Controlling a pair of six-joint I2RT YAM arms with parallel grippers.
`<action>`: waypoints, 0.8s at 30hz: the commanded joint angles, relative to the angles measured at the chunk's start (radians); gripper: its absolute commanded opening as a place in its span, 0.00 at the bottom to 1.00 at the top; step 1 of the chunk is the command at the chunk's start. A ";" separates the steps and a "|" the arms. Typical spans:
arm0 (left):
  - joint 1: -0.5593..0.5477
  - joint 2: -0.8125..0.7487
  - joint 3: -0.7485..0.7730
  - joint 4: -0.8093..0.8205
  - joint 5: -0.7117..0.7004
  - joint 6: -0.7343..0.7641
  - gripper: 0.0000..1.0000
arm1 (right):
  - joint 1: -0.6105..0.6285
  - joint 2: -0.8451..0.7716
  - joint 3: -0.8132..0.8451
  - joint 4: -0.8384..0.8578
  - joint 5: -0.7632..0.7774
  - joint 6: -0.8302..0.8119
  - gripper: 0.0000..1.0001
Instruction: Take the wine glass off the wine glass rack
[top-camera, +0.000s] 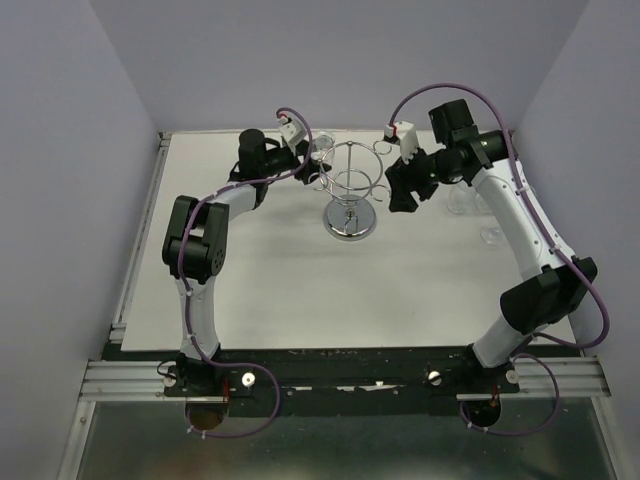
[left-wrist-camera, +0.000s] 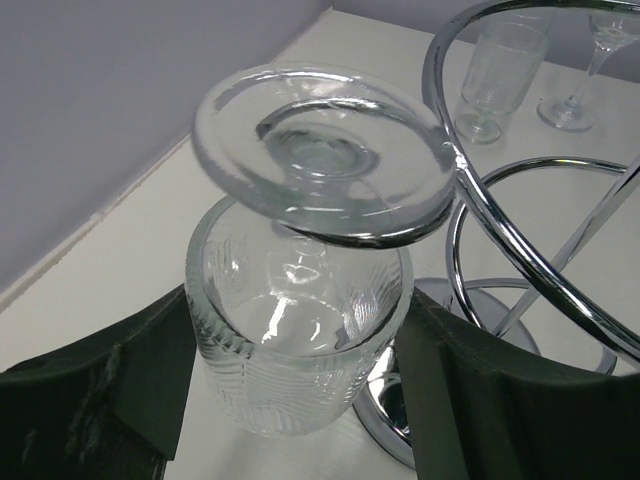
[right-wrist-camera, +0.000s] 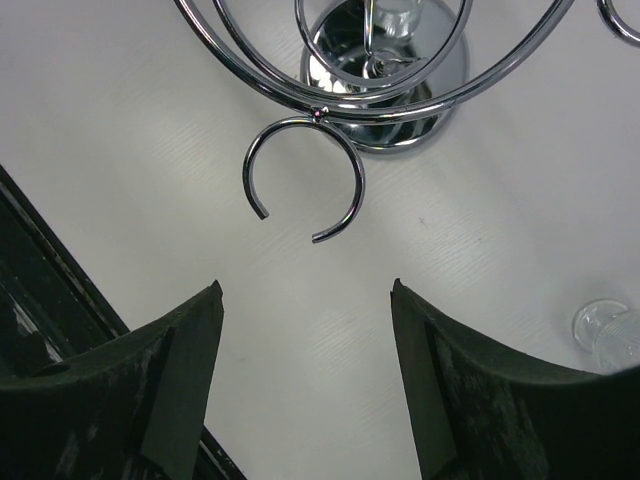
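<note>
A clear wine glass (left-wrist-camera: 300, 340) hangs upside down at the rack's left side, foot (left-wrist-camera: 320, 150) on top; it also shows faintly in the top view (top-camera: 318, 152). The chrome wine glass rack (top-camera: 350, 215) stands at mid-table, and its ring (left-wrist-camera: 520, 250) sits right of the glass. My left gripper (left-wrist-camera: 296, 295) has a finger against each side of the ribbed bowl and looks shut on it. My right gripper (right-wrist-camera: 305, 290) is open and empty, just right of the rack (right-wrist-camera: 385, 60), facing an empty looped hook (right-wrist-camera: 305, 180).
Other clear glasses stand on the table to the right of the rack (top-camera: 458, 200), (top-camera: 490, 237). Two show far off in the left wrist view (left-wrist-camera: 500, 70), (left-wrist-camera: 590, 70). A glass foot (right-wrist-camera: 605, 325) lies near my right finger. The back wall is close behind.
</note>
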 joint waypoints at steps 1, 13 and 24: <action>-0.005 -0.038 -0.005 0.087 -0.006 -0.035 0.66 | 0.010 -0.021 -0.032 -0.007 0.036 -0.018 0.76; -0.005 -0.106 -0.089 0.112 -0.018 -0.096 0.49 | 0.010 0.013 0.001 0.021 0.041 -0.020 0.76; -0.006 -0.120 -0.095 0.109 -0.032 -0.138 0.42 | 0.010 0.001 -0.032 0.030 0.050 -0.024 0.76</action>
